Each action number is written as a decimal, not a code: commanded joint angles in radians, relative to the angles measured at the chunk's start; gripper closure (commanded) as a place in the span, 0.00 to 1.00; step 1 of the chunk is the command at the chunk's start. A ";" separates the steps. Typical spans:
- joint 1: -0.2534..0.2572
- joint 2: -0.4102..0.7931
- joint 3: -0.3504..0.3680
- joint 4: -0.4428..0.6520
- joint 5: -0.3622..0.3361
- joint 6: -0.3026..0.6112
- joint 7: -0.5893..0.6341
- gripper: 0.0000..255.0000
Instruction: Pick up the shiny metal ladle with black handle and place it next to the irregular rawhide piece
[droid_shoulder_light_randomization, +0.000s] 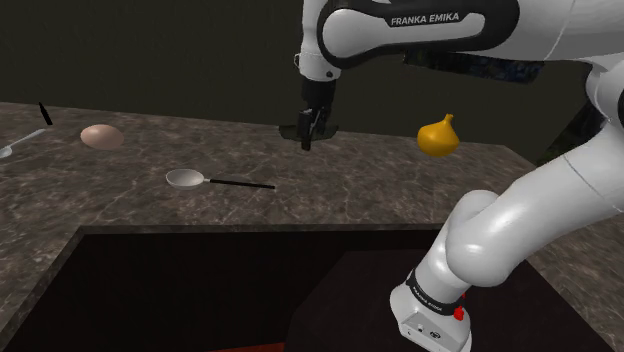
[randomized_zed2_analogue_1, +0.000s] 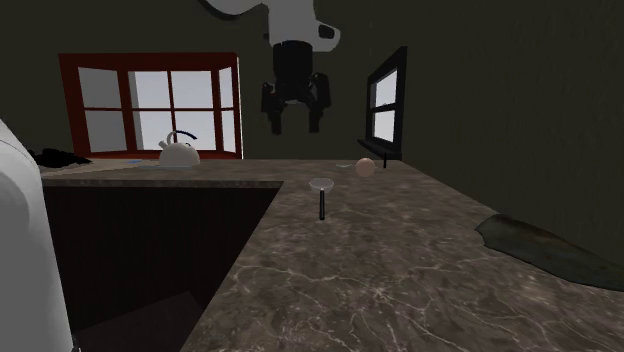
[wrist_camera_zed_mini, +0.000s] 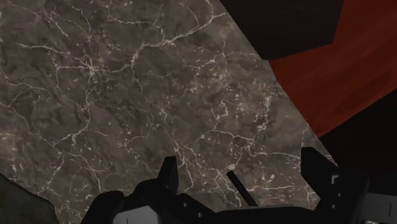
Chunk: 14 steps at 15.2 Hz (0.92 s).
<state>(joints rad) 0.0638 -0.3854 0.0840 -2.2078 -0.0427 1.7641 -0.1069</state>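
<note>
Above the veined counter the gripper hangs wide open and empty, I think ready to descend; the ladle lies flat nearby, toward the shoulder view's left, the rawhide piece beyond it.
</note>
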 joint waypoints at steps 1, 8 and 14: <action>0.009 0.065 0.006 0.020 -0.011 0.046 -0.033 0.00; 0.040 0.313 0.036 0.152 -0.056 0.160 -0.125 0.00; 0.072 0.525 0.067 0.300 -0.109 0.219 -0.190 0.00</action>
<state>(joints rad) 0.1310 0.0993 0.1468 -1.9377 -0.1412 1.9744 -0.2827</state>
